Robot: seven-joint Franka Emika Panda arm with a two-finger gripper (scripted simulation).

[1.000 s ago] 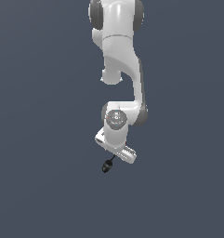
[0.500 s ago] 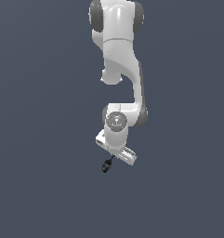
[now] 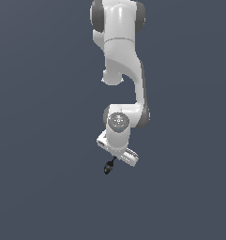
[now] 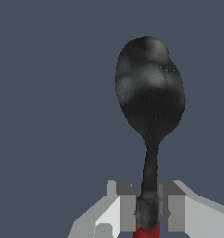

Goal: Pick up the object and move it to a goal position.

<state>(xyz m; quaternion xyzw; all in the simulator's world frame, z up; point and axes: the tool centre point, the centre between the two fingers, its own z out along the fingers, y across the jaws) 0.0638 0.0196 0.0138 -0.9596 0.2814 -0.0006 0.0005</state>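
Barely shifted since earlier | jaws clamp spoon (image 4: 149, 104) shaft | surroundings: plain grey backdrop (image 3: 44, 117)

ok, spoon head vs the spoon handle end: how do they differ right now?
The spoon head is black, broad and rounded; the handle end is red and narrow. The head sticks out free beyond the end effector, while the handle end sits pinched between the fingers, mostly hidden. Both are parts of one spoon, joined by a thin dark shaft.
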